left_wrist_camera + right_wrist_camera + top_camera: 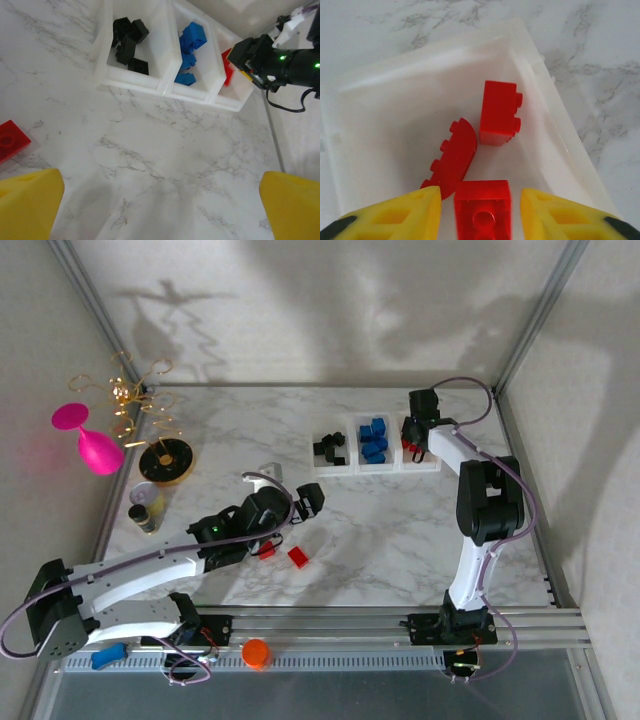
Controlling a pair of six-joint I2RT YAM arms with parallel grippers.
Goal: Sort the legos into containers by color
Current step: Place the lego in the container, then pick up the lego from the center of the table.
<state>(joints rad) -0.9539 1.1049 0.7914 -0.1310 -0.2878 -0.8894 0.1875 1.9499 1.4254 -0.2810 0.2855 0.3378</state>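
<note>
A red brick (482,217) is seen between the right gripper's (480,196) jaws, set apart with gaps either side, over the red bin (540,115). The left gripper's (160,205) jaws are spread wide over the surface (165,150). The brick is judged light, rigid and slick; its flat sides should be pinched

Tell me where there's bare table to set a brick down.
Bare marble runs from the bins to the rail, between the loose red bricks and the right arm. Crowded: far-left corner, with pink glass, gold wire stand and small bottle.
</note>
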